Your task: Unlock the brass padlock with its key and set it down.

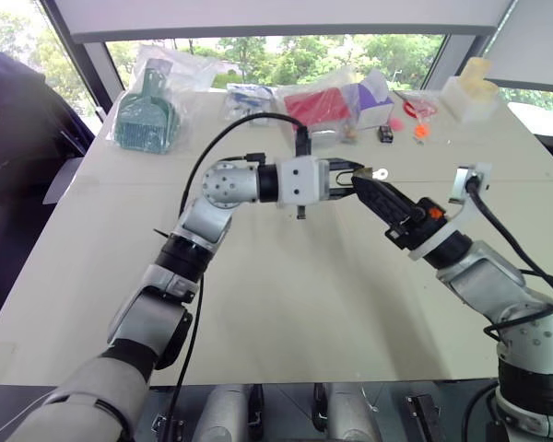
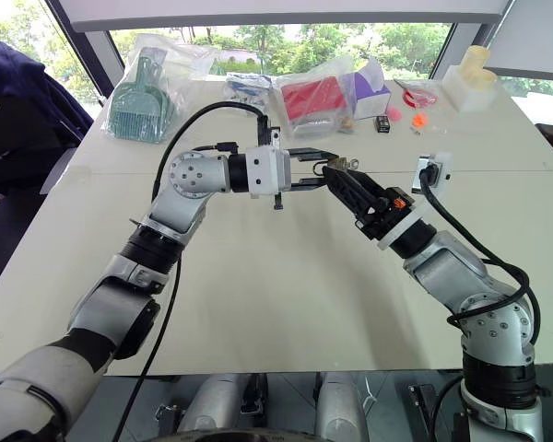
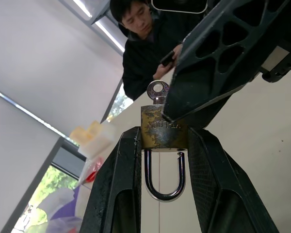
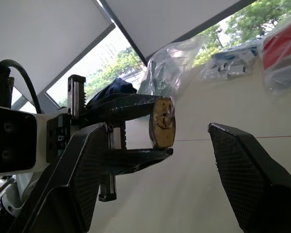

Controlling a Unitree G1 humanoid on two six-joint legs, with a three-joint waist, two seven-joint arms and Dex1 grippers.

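From my head cameras: my left gripper [image 1: 347, 180] reaches level across a pale table [image 1: 286, 304], fingers clamped on the padlock [image 2: 343, 167], held up in the air well above the tabletop. My right gripper [image 2: 343, 186] comes in from the other side, its tips just beside the lock. A small silvery key [image 1: 381, 172] juts out past the tips. Bagged clutter lies far back near the window.

From my left wrist: my two fingers [image 3: 117, 179] pinch the brass body on both sides, shackle [image 3: 164, 177] hanging open toward the camera. The key head pokes from the far end of the body. One right finger [image 3: 218, 58] hovers touching or nearly touching the body's corner; I cannot tell which. A person stands beyond.

From my right wrist: my right fingers [image 4: 247, 179] stand wide apart, holding nothing. The keyed end of the lock faces me between them.

Risks, as I judge: the key is tiny, so my wide fingers may close off-centre and miss it, or knock it out. Pushing on the body could twist it in my pinch, or drop it
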